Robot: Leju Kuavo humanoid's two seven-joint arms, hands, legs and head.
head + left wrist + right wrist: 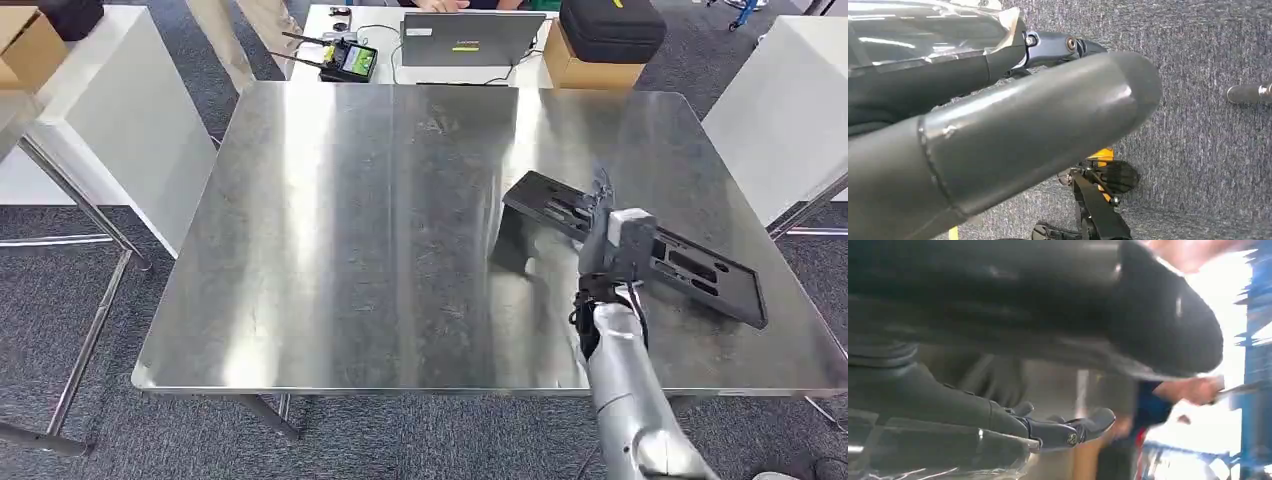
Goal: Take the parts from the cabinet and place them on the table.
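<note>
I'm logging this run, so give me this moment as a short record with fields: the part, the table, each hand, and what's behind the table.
part: flat black plate with cut-outs, on the right side of the table, its far end tilted up
table: bare steel top, scuffed and reflective
right hand: over the part's middle, fingers on it; open, not gripping
left hand: hanging over grey carpet, holding nothing
behind table: laptop, handheld controller, black case on a cardboard box
</note>
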